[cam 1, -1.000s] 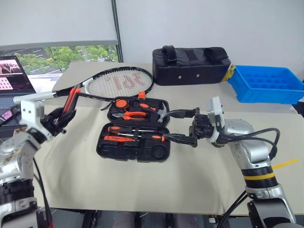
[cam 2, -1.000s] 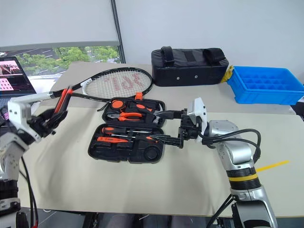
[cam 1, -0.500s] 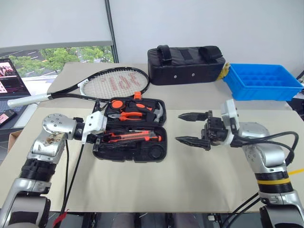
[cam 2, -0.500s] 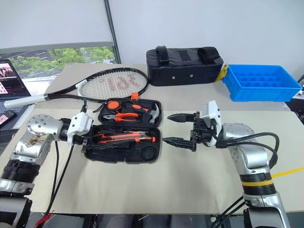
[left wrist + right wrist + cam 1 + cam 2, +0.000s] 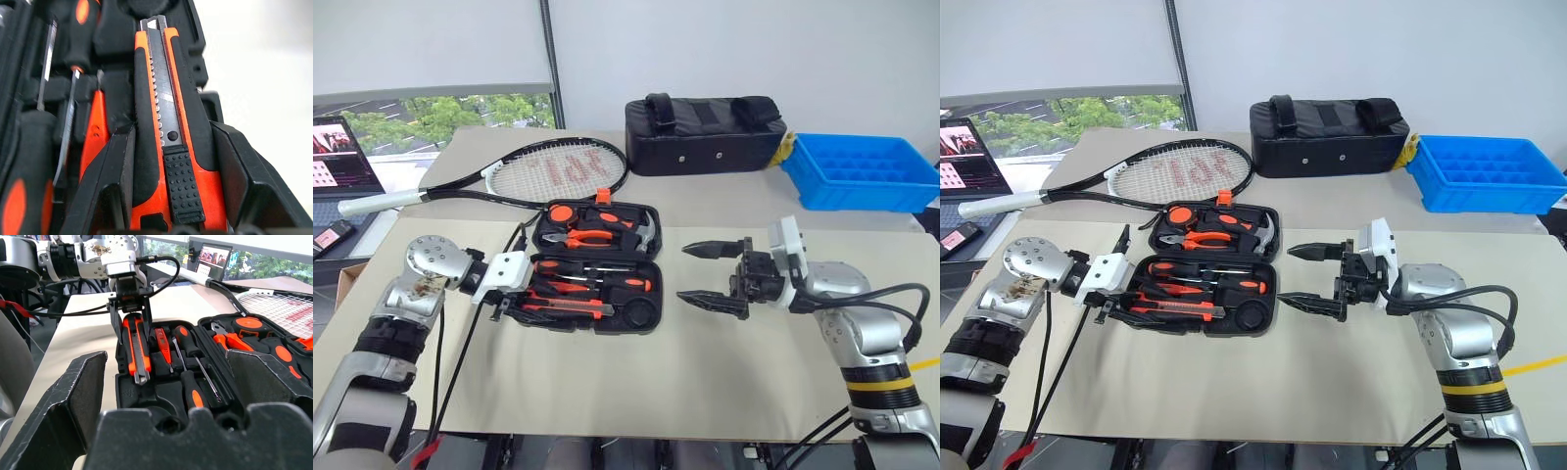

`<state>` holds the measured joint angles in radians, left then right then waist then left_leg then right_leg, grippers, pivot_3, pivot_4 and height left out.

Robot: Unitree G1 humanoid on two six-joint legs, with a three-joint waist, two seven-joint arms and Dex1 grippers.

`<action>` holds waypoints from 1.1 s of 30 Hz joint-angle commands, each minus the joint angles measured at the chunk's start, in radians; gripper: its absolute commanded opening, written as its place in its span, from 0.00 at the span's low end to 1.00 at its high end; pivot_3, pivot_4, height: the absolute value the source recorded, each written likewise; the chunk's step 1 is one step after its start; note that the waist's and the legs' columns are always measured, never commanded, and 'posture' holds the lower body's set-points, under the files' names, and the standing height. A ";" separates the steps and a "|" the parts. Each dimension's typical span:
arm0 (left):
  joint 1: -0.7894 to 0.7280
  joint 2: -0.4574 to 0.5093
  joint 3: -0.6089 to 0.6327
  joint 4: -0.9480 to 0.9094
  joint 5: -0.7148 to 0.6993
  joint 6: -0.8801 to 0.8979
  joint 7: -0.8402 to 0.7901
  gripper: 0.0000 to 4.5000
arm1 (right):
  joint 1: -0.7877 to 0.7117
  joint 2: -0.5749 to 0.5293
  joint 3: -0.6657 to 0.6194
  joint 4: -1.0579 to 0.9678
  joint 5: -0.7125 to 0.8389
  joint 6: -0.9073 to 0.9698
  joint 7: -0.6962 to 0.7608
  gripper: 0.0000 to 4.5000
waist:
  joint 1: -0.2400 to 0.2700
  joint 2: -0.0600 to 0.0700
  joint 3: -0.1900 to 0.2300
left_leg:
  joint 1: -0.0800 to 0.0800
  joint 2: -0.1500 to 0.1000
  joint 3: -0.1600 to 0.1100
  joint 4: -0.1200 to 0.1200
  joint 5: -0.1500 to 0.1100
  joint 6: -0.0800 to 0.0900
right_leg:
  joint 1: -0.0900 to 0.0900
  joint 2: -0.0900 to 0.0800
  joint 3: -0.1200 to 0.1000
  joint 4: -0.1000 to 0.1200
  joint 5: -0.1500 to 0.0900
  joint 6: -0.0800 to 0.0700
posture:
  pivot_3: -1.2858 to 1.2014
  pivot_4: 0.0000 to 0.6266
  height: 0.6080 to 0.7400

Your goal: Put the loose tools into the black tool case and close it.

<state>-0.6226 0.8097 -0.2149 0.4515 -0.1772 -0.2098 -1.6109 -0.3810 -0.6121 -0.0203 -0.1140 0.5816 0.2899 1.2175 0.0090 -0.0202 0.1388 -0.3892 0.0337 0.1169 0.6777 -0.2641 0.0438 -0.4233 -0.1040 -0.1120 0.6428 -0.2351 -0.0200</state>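
The black tool case (image 5: 592, 266) lies open on the tabletop (image 5: 705, 362), and everything here is placed from it. At its near left corner the left gripper (image 5: 509, 299) grips the utility knife (image 5: 566, 305) by the handle end, one finger (image 5: 113, 191) on each side, with the knife lying along the case's front row, in or just over its recess (which of the two cannot be told). Screwdrivers (image 5: 592, 282) sit in the slots just behind it. The right gripper (image 5: 713, 273) hovers just off the case's right edge, its fingers spread wide and empty.

The risks: if the knife is let go before it is seated, it may ride proud and stop the lid from closing. Drawing the fingers back could drag the knife out again. The right gripper, so near, could nudge the light case and shift the recess.
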 commanded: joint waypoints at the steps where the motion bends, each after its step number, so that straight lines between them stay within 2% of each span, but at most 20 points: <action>1: -0.032 -0.004 0.007 0.009 0.008 -0.025 -0.003 0.40 | -0.003 -0.002 -0.027 -0.046 0.012 -0.020 -0.007 1.00 | 0.001 0.000 0.000 | 0.000 0.000 0.000 0.000 0.000 0.000 | 0.000 0.000 0.000 0.000 0.000 0.000 | 0.52 0.24 0.79; 4: -0.040 -0.028 0.013 0.013 0.011 -0.016 0.005 0.40 | -0.001 -0.002 -0.026 -0.050 0.011 -0.018 -0.012 1.00 | 0.001 0.000 0.000 | 0.000 0.000 0.000 0.000 0.000 0.000 | 0.000 0.000 0.000 0.000 0.000 0.000 | 0.52 0.24 0.79; 6: -0.036 -0.034 0.016 0.002 0.002 -0.002 0.000 0.62 | -0.001 0.000 -0.025 -0.053 0.011 -0.016 -0.014 1.00 | 0.001 0.000 0.000 | 0.000 0.000 0.000 0.000 0.000 0.000 | 0.000 0.000 0.000 0.000 0.000 0.000 | 0.52 0.24 0.79; 7: -0.034 -0.034 0.017 -0.003 -0.001 0.001 -0.002 0.66 | -0.001 0.000 -0.025 -0.054 0.012 -0.015 -0.015 1.00 | 0.000 0.000 0.000 | 0.000 0.000 0.000 0.000 0.000 0.000 | 0.000 0.000 0.000 0.000 0.000 0.000 | 0.52 0.24 0.79; 8: -0.032 -0.035 0.019 -0.006 -0.003 0.002 -0.003 0.76 | -0.001 0.000 -0.025 -0.054 0.012 -0.014 -0.016 1.00 | 0.000 0.000 0.000 | 0.000 0.000 0.000 0.000 0.000 0.000 | 0.000 0.000 0.000 0.000 0.000 0.000 | 0.52 0.24 0.79; 11: -0.035 -0.036 0.054 -0.017 -0.033 0.023 0.008 0.99 | 0.000 0.000 -0.024 -0.053 0.013 -0.014 -0.017 1.00 | -0.001 0.000 0.000 | 0.000 0.000 0.000 0.000 0.000 0.000 | 0.000 0.000 0.000 0.000 0.000 0.000 | 0.52 0.24 0.79; 17: -0.083 -0.058 0.145 -0.029 -0.110 0.084 0.072 0.99 | 0.000 -0.002 -0.023 -0.052 0.013 -0.014 -0.021 1.00 | 0.001 0.000 0.000 | 0.000 0.000 0.000 0.001 0.000 0.000 | 0.000 0.000 0.000 0.000 0.000 0.000 | 0.52 0.24 0.79; 19: -0.078 -0.076 0.161 -0.060 -0.139 0.132 0.092 0.88 | -0.002 0.000 -0.020 -0.049 0.010 -0.016 -0.020 1.00 | 0.002 0.000 0.000 | 0.000 0.000 -0.001 0.001 0.000 0.000 | 0.001 0.000 0.000 0.001 0.000 0.000 | 0.52 0.24 0.79; 20: -0.063 -0.090 0.170 -0.094 -0.164 0.174 0.109 0.85 | -0.006 0.003 -0.017 -0.047 0.008 -0.017 -0.021 1.00 | 0.001 0.000 0.000 | 0.000 0.000 -0.001 0.001 0.000 0.000 | 0.001 0.000 0.000 0.000 0.000 0.000 | 0.52 0.24 0.79; 23: 0.020 -0.117 0.171 -0.211 -0.209 0.252 0.135 0.59 | -0.014 0.009 -0.012 -0.045 0.005 -0.018 -0.025 1.00 | 0.000 0.000 0.000 | 0.000 0.000 -0.001 0.001 0.001 -0.001 | 0.001 0.000 0.000 0.001 0.000 0.000 | 0.52 0.24 0.79; 24: 0.050 -0.115 0.166 -0.246 -0.217 0.276 0.134 0.53 | -0.013 0.009 -0.012 -0.046 0.005 -0.018 -0.026 1.00 | -0.004 0.000 0.000 | 0.001 0.000 -0.001 0.001 0.002 -0.003 | 0.001 0.000 0.001 0.001 0.000 0.000 | 0.52 0.24 0.79; 25: 0.077 -0.111 0.158 -0.259 -0.205 0.272 0.133 0.41 | -0.012 0.011 -0.011 -0.049 0.005 -0.017 -0.027 1.00 | -0.007 0.000 0.000 | 0.001 0.000 0.000 0.001 0.004 -0.006 | 0.001 0.000 0.002 0.001 0.000 0.000 | 0.52 0.24 0.79; 30: 0.128 -0.095 0.140 -0.245 -0.129 0.247 0.168 0.02 | -0.004 0.014 -0.007 -0.062 0.004 -0.012 -0.028 1.00 | -0.008 0.000 0.000 | 0.002 0.000 -0.001 0.001 0.002 -0.003 | 0.001 0.001 0.002 0.002 0.000 0.000 | 0.52 0.24 0.79; 33: 0.166 -0.075 0.109 -0.249 -0.090 0.241 0.160 0.02 | -0.010 0.013 -0.008 -0.060 0.003 -0.011 -0.026 1.00 | -0.006 0.000 0.000 | 0.002 0.000 -0.001 0.001 0.001 -0.001 | 0.001 0.001 0.002 0.003 0.000 0.000 | 0.52 0.24 0.79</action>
<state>-0.4741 0.7200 -0.0900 0.2155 -0.2948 0.0455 -1.4517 -0.3801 -0.5964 -0.0133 -0.1446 0.5735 0.2900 1.1937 0.0033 -0.0201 0.1387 -0.3865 0.0340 0.1159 0.6784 -0.2636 0.0431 -0.4218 -0.1035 -0.1103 0.6457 -0.2353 -0.0197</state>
